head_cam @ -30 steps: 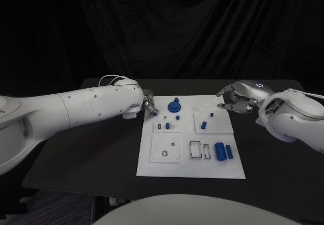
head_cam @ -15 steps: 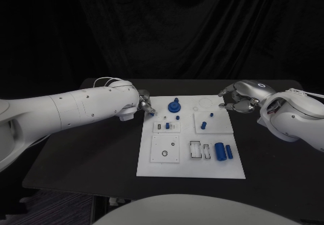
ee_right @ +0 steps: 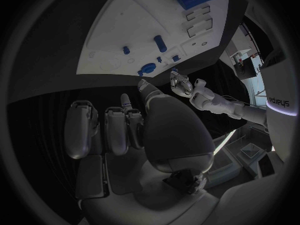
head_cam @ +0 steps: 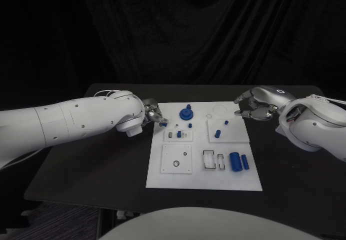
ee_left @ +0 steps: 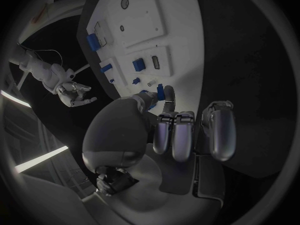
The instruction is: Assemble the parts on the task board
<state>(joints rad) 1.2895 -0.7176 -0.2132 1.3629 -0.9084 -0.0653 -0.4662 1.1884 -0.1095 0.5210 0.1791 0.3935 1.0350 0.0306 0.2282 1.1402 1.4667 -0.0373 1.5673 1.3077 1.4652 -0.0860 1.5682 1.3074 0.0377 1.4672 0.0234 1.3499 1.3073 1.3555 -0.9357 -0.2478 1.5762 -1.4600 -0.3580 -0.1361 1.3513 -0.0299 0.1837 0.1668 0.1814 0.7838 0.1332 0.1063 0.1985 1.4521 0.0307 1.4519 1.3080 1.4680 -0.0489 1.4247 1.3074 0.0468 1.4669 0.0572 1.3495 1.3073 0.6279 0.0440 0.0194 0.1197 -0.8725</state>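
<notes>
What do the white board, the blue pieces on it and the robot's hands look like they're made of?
Board: probably matte white plastic; flat, even, no glare. Blue pieces, like the large cylinder: likely plastic, uniform colour, faint sheen. Left hand and right hand: silver, metal-looking fingers with soft highlights; could be coated plastic.

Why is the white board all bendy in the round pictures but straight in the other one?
Head view: the task board has straight edges, bright against the black table and dark backdrop. Left wrist view: a fisheye lens curves the board, and the left robot hand looms large. Right wrist view: same bending of the board behind the right robot hand; a dark frame rings the circle.
</notes>
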